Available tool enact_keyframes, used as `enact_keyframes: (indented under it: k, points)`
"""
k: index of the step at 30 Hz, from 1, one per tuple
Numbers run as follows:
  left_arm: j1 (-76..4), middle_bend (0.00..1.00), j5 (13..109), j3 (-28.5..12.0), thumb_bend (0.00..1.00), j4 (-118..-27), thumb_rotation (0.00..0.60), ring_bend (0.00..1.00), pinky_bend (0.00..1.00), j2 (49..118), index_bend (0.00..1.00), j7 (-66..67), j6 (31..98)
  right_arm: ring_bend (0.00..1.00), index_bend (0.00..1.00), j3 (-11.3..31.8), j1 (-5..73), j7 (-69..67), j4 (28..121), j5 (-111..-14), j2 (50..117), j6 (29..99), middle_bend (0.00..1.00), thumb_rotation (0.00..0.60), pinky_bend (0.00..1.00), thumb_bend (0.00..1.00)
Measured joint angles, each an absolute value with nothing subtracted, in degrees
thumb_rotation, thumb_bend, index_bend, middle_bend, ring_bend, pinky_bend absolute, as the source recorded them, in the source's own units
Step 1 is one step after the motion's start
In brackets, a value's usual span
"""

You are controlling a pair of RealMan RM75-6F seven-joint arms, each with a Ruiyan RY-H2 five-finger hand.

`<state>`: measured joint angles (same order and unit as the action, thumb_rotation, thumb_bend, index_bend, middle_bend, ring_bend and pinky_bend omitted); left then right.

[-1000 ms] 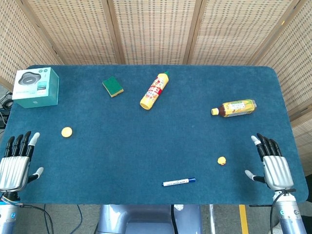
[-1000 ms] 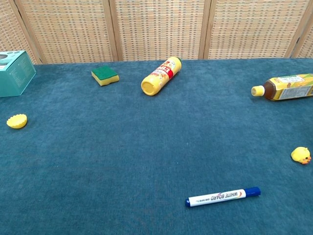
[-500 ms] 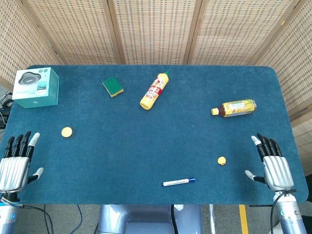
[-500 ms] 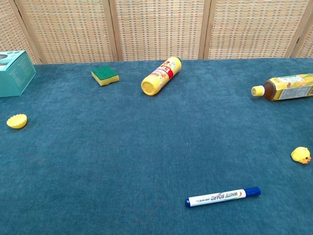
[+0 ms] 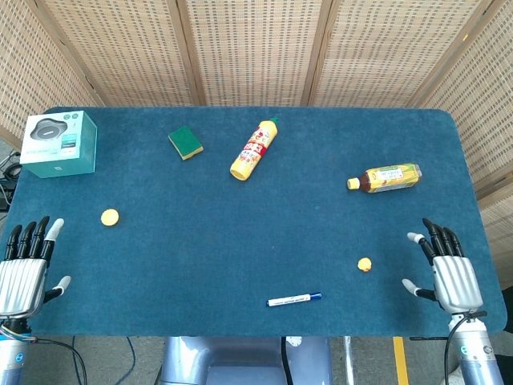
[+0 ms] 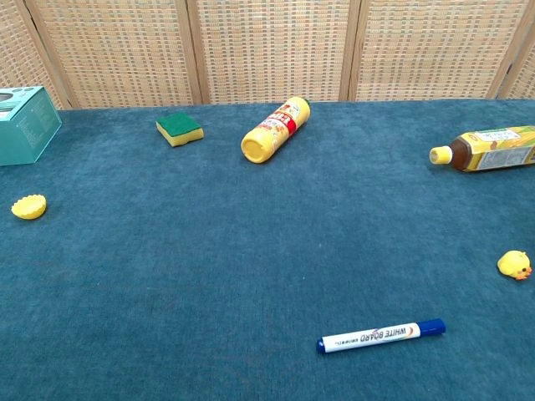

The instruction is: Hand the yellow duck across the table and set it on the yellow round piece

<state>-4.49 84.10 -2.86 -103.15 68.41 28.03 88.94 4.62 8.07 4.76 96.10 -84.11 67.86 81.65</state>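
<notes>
Yellow duck (image 5: 365, 264) sits nr right edge of table (image 5: 240, 241), beside right hand (image 5: 450, 273), so right prob grabs first. Yellow round piece (image 5: 110, 216) nr left edge, by left hand (image 5: 24, 269). Both hands flat, fingers apart, holding nothing. Marker (image 5: 293, 300) lies between; bottles, sponge farther back, off path.

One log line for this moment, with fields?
phase: before grasp | yellow duck: untouched | yellow round piece: bare | left robot hand: open | right robot hand: open
</notes>
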Motion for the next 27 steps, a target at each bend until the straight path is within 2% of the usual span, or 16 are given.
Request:
enact_keyframes:
  k: [13, 21, 27]
  points:
    - [-4.8, 0.00, 83.5, -3.1, 0.19, -102.8, 0.600, 0.00, 0.00, 68.6, 0.00, 28.1, 88.1, 0.00, 0.34, 6.5, 12.6, 9.1, 95.7, -78.4, 69.2, 73.3, 0.00, 0.600, 0.00, 0.07]
    - [-4.8, 0.00, 83.5, -3.1, 0.19, -102.8, 0.600, 0.00, 0.00, 68.6, 0.00, 28.1, 88.2, 0.00, 0.36, 8.1, 16.4, 13.4, 95.6, -72.7, 70.6, 67.4, 0.00, 0.600, 0.00, 0.23]
    - [-4.8, 0.00, 83.6, -3.0, 0.19, -102.8, 0.600, 0.00, 0.00, 68.6, 0.00, 27.9, 88.0, 0.00, 0.36, 8.3, 18.2, 15.7, 94.5, -68.4, 72.3, 64.1, 0.00, 0.600, 0.00, 0.24]
